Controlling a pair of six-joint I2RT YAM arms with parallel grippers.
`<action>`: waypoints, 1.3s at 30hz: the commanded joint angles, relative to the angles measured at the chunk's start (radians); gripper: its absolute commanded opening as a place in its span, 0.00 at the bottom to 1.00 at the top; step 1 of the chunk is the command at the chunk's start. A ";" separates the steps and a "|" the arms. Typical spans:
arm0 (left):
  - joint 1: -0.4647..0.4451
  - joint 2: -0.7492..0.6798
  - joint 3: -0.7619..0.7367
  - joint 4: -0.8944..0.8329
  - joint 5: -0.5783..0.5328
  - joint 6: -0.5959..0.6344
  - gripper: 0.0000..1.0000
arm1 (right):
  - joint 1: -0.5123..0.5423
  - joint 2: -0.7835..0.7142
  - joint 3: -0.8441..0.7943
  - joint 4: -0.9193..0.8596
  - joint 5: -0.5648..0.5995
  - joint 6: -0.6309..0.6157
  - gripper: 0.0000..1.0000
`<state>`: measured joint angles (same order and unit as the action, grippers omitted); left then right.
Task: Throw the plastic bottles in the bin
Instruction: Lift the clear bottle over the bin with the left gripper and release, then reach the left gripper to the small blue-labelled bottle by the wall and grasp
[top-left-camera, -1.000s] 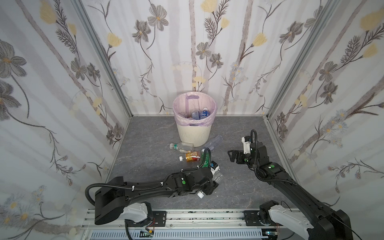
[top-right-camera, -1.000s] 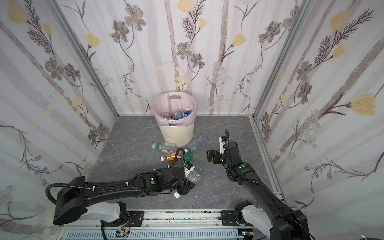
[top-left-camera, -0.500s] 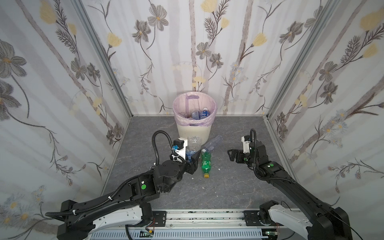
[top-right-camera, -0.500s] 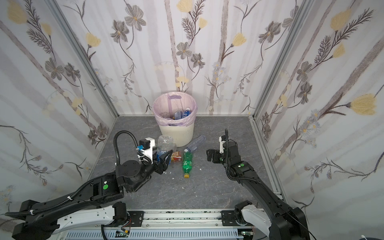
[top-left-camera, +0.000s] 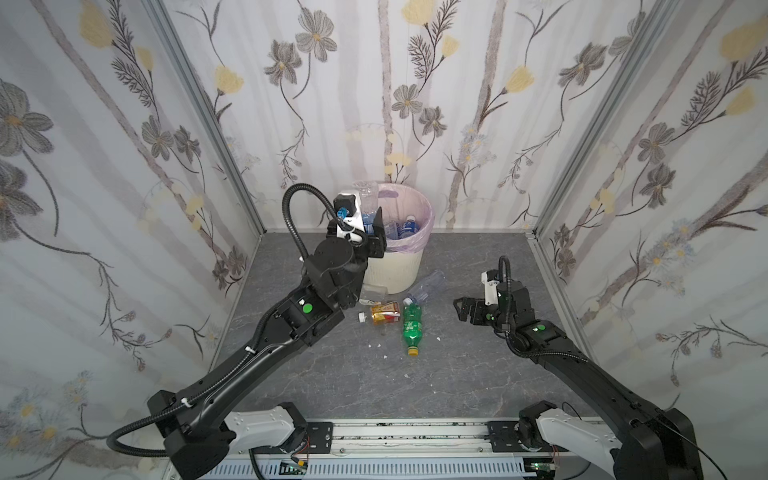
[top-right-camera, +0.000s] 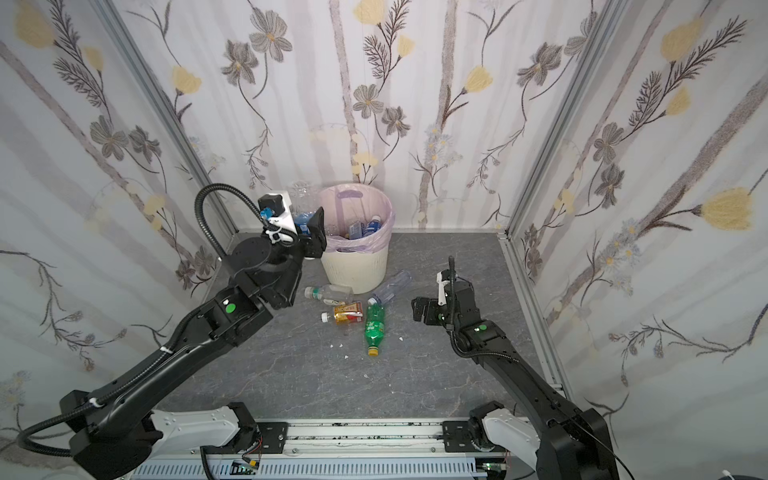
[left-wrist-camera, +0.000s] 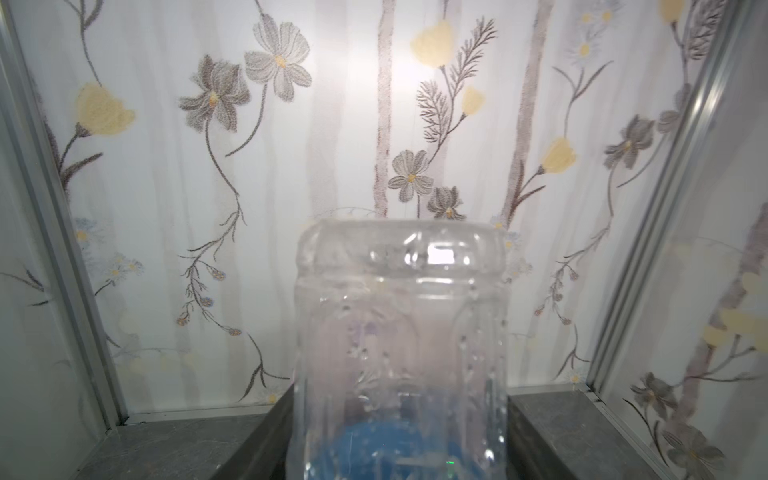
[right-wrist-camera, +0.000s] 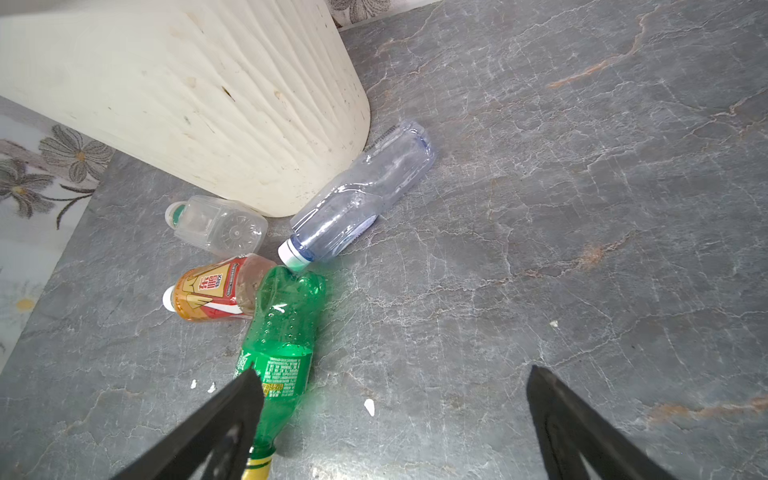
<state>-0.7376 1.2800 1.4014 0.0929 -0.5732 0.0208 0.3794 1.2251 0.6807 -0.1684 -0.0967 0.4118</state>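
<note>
In both top views the bin (top-left-camera: 395, 270) (top-right-camera: 357, 270) stands at 12 o'clock on the grey floor (top-left-camera: 457, 374), against the back wall. Several blue-labelled bottles (top-left-camera: 409, 226) are already inside it.

The left pincer (top-left-camera: 368, 222) (top-right-camera: 307, 226) is up at the bin's 9 o'clock rim, holding a clear bottle (top-left-camera: 365, 197) (top-right-camera: 301, 199). In the left wrist view that bottle (left-wrist-camera: 399, 332) fills the gap, with a dark finger (left-wrist-camera: 270, 440) against each side. A second ago this arm lay low across the front of the floor, its pincer among the loose bottles. Half a second ago it had the clear bottle lifted just short of the bin, at the bin's 6 o'clock. Now the bottle is at the rim, not yet in.

The right pincer (top-left-camera: 465, 309) (top-right-camera: 422, 309) (right-wrist-camera: 392, 372) is wide open and empty above the floor, at 3 o'clock of the green bottle (top-left-camera: 411, 324) (top-right-camera: 375, 326) (right-wrist-camera: 282, 328) — it has not shifted.

Four bottles lie at the bin's 6 o'clock, where they lay before:
- The green bottle points its yellow cap to 6 o'clock.
- The red-labelled bottle (top-left-camera: 384, 312) (top-right-camera: 347, 312) (right-wrist-camera: 208, 291) touches the green bottle's base from 9 o'clock.
- The pale blue bottle (top-left-camera: 426, 286) (top-right-camera: 390, 286) (right-wrist-camera: 361, 199) slants away from the bin's foot, its white cap against the green base.
- The small clear bottle (top-right-camera: 330, 293) (right-wrist-camera: 220, 226) lies at the bin's foot.
</note>
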 joint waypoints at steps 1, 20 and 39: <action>0.138 0.139 0.094 0.027 0.263 -0.125 0.97 | 0.003 0.014 0.006 0.064 -0.028 0.026 1.00; 0.293 -0.113 -0.201 -0.217 0.415 -0.280 1.00 | 0.125 0.097 0.049 0.075 -0.031 0.048 1.00; 0.415 -0.349 -0.663 -0.441 0.285 -0.533 1.00 | 0.148 0.133 0.066 0.073 -0.060 0.024 0.99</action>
<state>-0.3534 0.9161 0.7082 -0.3271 -0.2565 -0.5079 0.5259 1.3533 0.7368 -0.1318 -0.1360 0.4511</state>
